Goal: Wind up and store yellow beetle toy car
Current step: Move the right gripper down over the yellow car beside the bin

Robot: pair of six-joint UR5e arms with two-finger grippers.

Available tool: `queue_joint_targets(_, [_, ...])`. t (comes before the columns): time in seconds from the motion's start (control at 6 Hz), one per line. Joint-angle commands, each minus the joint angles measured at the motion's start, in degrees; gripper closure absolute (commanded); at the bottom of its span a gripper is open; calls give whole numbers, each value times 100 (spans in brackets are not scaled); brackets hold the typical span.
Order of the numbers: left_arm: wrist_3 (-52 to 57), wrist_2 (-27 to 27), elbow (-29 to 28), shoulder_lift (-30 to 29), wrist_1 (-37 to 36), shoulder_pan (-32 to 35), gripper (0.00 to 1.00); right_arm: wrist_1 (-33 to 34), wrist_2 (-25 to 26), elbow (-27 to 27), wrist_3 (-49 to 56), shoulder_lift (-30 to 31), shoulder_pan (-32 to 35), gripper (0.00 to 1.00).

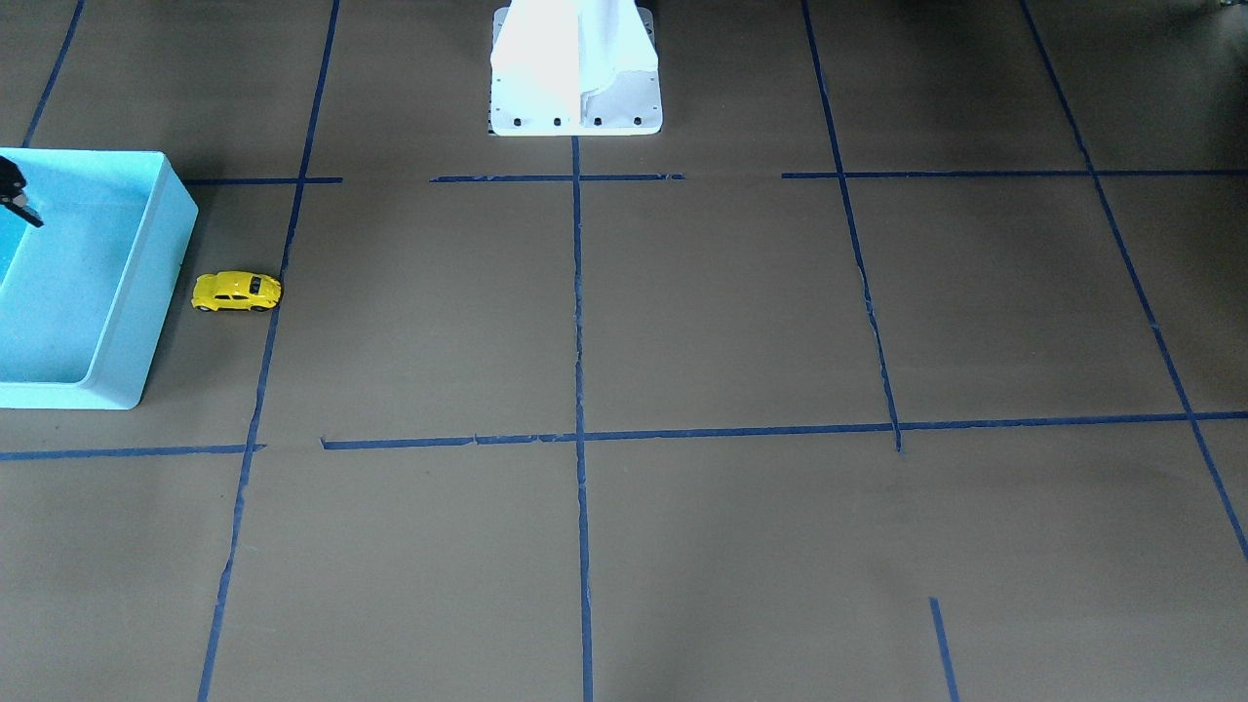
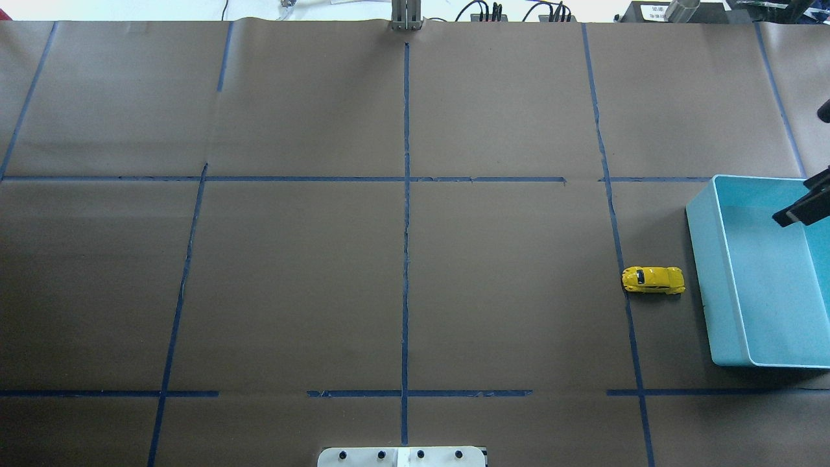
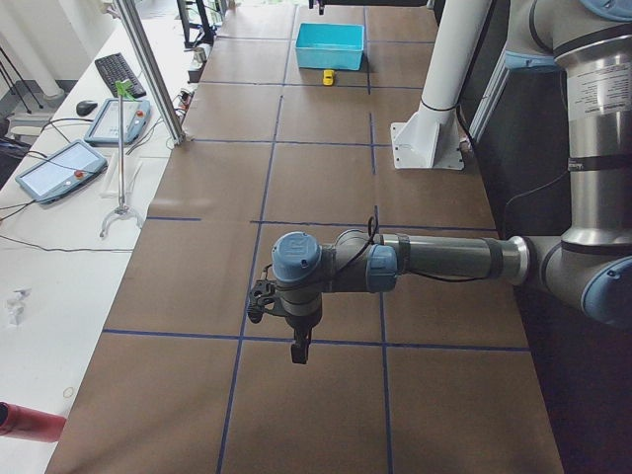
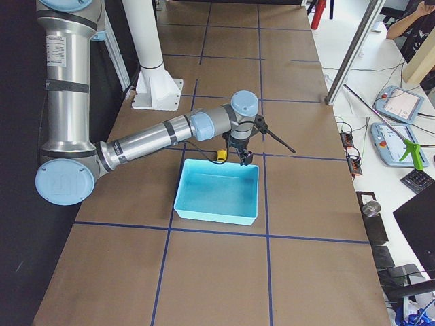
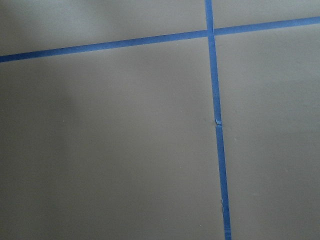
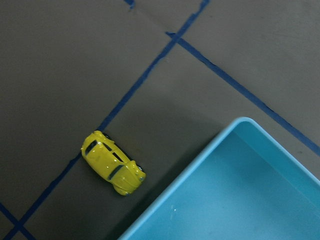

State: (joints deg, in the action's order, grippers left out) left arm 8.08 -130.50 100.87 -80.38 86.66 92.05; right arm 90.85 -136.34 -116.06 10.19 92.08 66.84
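Observation:
The yellow beetle toy car stands on its wheels on the brown table, just outside the long wall of the turquoise bin. It also shows in the front view and the right wrist view. The bin holds nothing that I can see. My right gripper hangs over the bin's far part, cut off by the view's edge; I cannot tell whether it is open or shut. It holds no car. My left gripper hangs above the table far from the car; I cannot tell its state.
The robot's white base stands at the table's middle edge. Blue tape lines cross the brown paper. The left wrist view shows only bare paper and tape.

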Motion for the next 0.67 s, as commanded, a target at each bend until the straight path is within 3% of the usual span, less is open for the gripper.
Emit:
queue_joint_targets(0.0, [18, -2, 38, 5, 0, 68, 0, -206, 1032, -513, 305, -216, -1507, 0])
queue_joint_targets(0.33, [18, 7, 38, 5, 0, 68, 0, -322, 2327, -305, 1164, -384, -2445, 0])
queue_joint_targets(0.5, [18, 7, 38, 5, 0, 68, 0, -331, 2366, -69, 1726, -436, -2456, 0])
